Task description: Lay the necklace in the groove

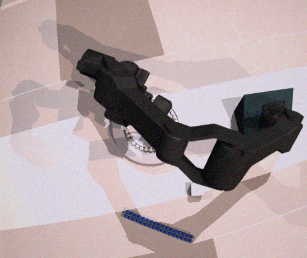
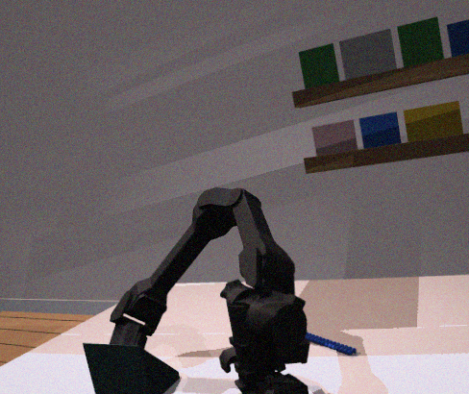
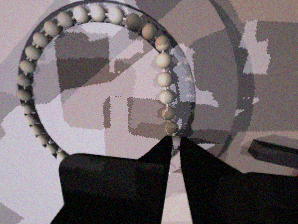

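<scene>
My jaws are nearly closed, pinching the end of the pearl bead necklace, which already curves round most of the round bead board groove; its last stretch runs straight inward to my jaws. If I pull or lift carelessly, seated beads could drag out. The blue bead strand lies apart on the surface.

Bystanders around the table: blue beads, a teal block, shelves of coloured boxes.
A straight double row of small blue beads lies near the table's front edge; a dark teal wedge-shaped block sits off right; a small pale cube rests between them. Two wooden wall shelves carry coloured boxes.
</scene>
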